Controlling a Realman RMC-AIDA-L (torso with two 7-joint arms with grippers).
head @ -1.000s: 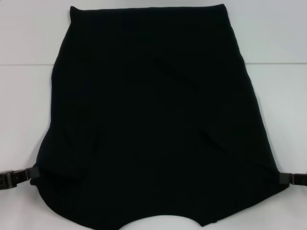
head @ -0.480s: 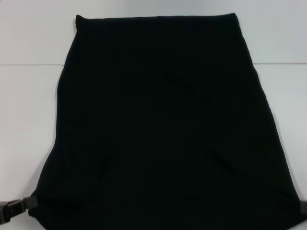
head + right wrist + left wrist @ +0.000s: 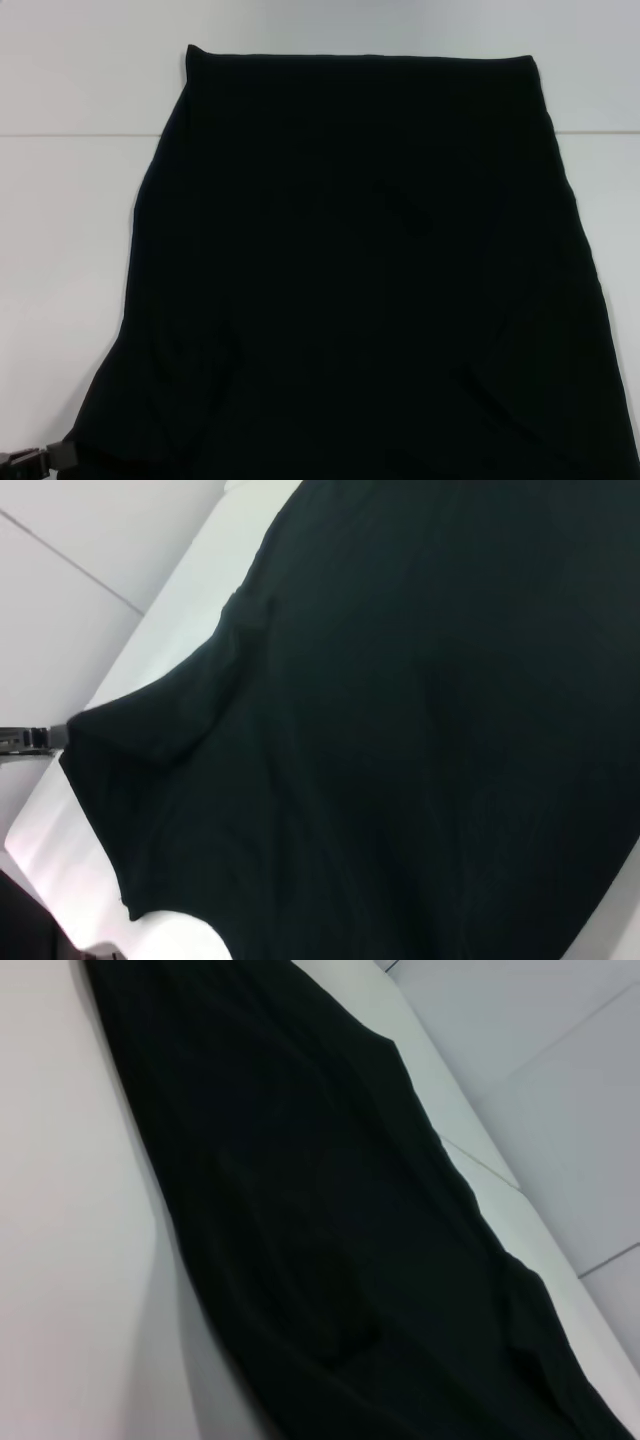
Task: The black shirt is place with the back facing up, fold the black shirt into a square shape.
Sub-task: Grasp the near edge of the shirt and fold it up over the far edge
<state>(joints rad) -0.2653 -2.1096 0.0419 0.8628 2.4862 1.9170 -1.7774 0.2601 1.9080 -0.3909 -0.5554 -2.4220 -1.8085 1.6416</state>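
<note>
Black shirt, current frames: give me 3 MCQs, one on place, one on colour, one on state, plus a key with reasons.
1. Where in the head view does the left pincer show?
A. bottom left corner, at the shirt's edge
B. top centre, above the shirt
C. middle of the shirt

2. What colour is the table under the shirt?
A. brown
B. white
C. green

3. How does the black shirt lie?
A. rolled into a tight tube
B. bunched into a ball
C. spread out, far edge straight across

Key: 1 A, the left pincer sits at the bottom left corner, against the black shirt. 2 B, the table is white on both sides of the fabric. 3 C, the cloth covers most of the view, with a straight far hem. The right pincer is out of view.
</note>
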